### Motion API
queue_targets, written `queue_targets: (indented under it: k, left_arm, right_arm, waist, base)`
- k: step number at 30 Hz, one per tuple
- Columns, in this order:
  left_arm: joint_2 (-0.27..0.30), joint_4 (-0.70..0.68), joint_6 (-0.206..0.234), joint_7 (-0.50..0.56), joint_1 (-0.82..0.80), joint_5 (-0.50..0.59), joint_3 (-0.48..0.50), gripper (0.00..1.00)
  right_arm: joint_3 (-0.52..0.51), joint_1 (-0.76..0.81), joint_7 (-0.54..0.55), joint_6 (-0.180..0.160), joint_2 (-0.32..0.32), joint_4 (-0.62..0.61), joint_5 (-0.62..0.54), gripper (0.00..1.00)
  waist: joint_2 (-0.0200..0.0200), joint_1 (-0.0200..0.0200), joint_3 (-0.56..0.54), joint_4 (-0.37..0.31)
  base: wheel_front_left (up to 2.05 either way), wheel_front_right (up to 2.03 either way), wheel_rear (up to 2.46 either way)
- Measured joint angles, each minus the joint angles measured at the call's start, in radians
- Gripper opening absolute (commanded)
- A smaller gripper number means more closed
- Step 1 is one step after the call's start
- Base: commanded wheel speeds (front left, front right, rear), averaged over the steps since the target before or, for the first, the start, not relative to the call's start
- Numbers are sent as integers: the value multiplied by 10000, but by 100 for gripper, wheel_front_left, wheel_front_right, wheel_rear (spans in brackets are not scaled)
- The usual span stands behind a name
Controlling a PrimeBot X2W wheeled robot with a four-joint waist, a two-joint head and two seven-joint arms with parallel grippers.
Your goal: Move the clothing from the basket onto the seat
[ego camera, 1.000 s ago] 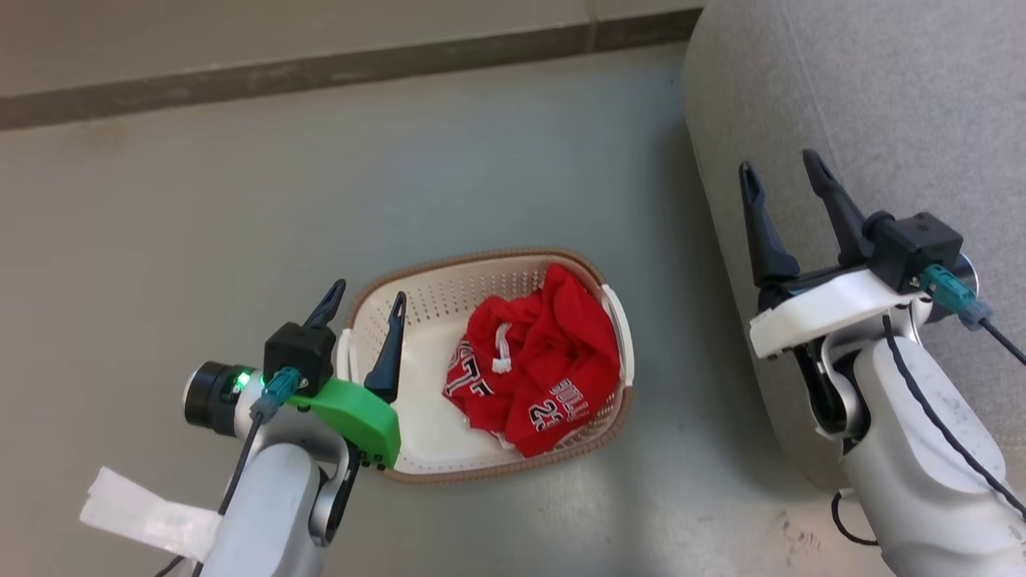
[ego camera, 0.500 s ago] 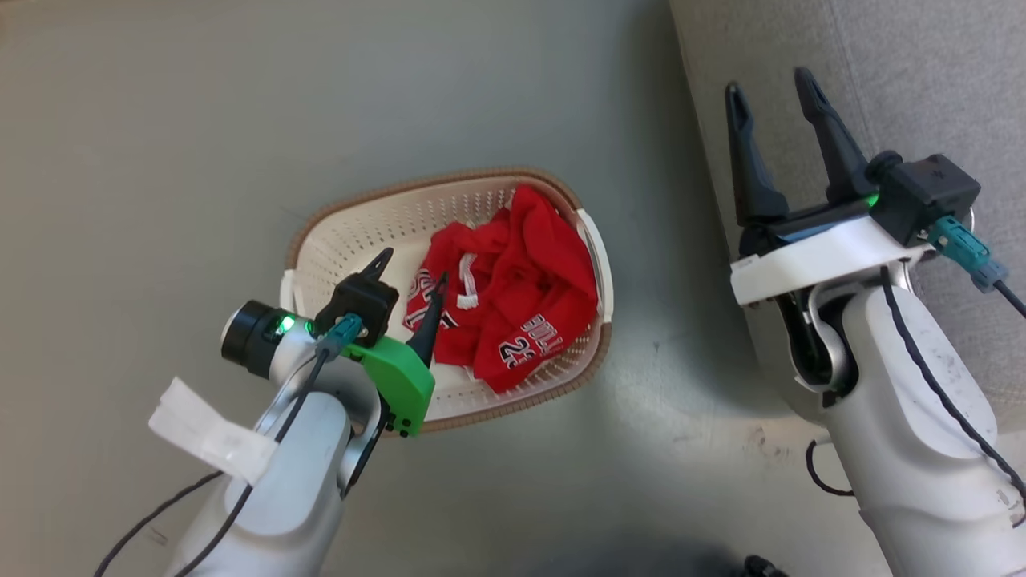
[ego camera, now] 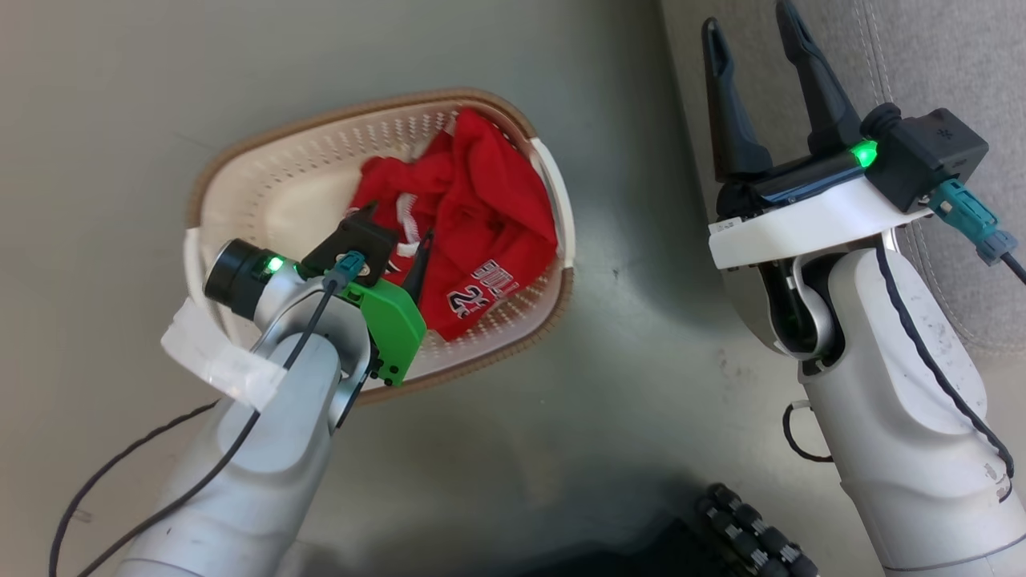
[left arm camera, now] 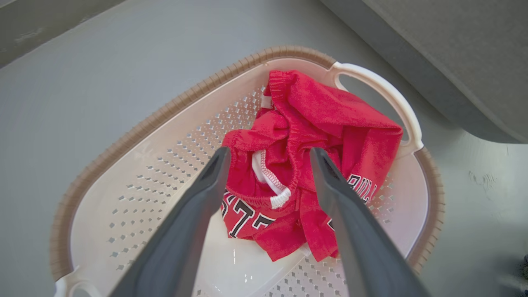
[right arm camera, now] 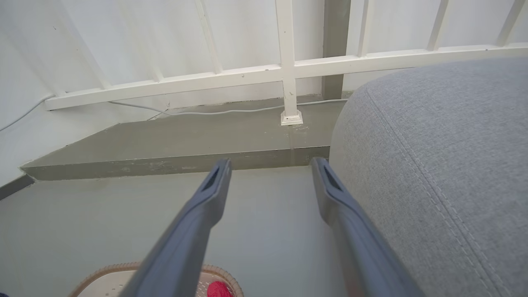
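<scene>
Over the basket's point(left arm camera: 173, 148) "BULL" clothing point(left arm camera: 330, 119), left end effector point(left arm camera: 269, 153) gapes; right end effector point(right arm camera: 270, 165) gapes by the seat.

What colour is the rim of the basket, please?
Brown, with a woven look; the basket rim shows best in the left wrist view.

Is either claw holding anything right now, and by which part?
Nothing is held. The left claw hangs open over the clothing in the basket, not closed on it. The right claw is open and empty.

Soft red cloth clothing point(left arm camera: 313, 123) fills the glossy perforated plastic basket point(left arm camera: 136, 181) beside the matt woven-fabric seat point(right arm camera: 445, 165).
</scene>
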Motion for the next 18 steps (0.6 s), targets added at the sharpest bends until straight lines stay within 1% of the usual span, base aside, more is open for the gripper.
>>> queue_targets:
  k: [5, 10, 18]
  left_arm:
    - [0, 533, -142, 90, -359, 130, -88, 100]
    - [2, 1066, -155, 203, -662, 186, -77, 100]
    - [6, 1877, -161, 330, -979, 119, 23, 100]
  right_arm:
    - [-4, -57, 0, 0, 19, -2, 12, 100]
    - [10, -141, 0, 4, 35, -8, 12, 100]
    - [-8, -141, 0, 56, 65, -100, 23, 100]
  waist:
    - [0, -1, 503, -414]
    - [0, 0, 889, -778]
    - [0, 0, 1276, -1109]
  base:
    - [0, 0, 0]
    - [0, 0, 0]
    - [0, 0, 0]
